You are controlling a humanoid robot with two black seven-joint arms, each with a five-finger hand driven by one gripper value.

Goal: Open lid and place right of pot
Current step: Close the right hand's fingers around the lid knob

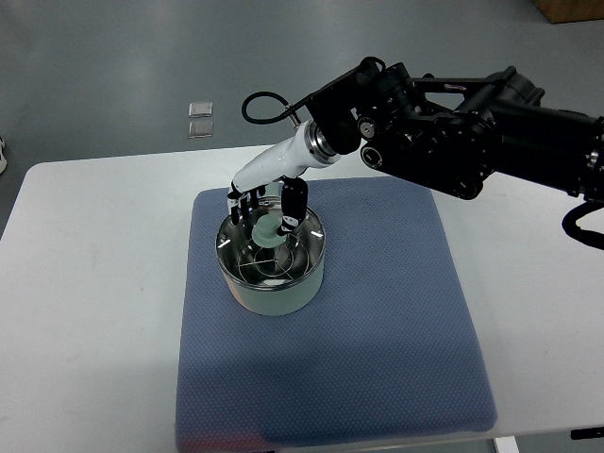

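A round, clear glass lid [271, 250] with a metal rim is seen seated on a short cylindrical pot [272, 283] whose wall is smooth and pale greenish-white. At the lid's centre a pale green, rounded knob [268, 233] stands up, and through the glass a shiny metal interior with thin wire-like reflections can be made out. The lid is still closed over the pot, and the pot is placed on the upper left part of a square blue-grey cloth mat [377, 321] with rounded corners and a fine dimpled weave.

The right hand [266, 209] is lowered onto the lid from above and behind. Its dark-tipped fingers [244, 201] are spread apart on the far left side of the knob, while a black thumb [292, 212] is set on the knob's right side, so that the knob is between them but not pinched. The hand's back is covered by a glossy white shell, which is joined to a silver metal wrist ring and then to a bulky black forearm [453, 127] reaching in from the right edge, with a black cable looped above it.

The mat is laid on a smooth white table [94, 283], beyond which a grey floor is seen, with two small clear square objects [199, 119] lying on it.
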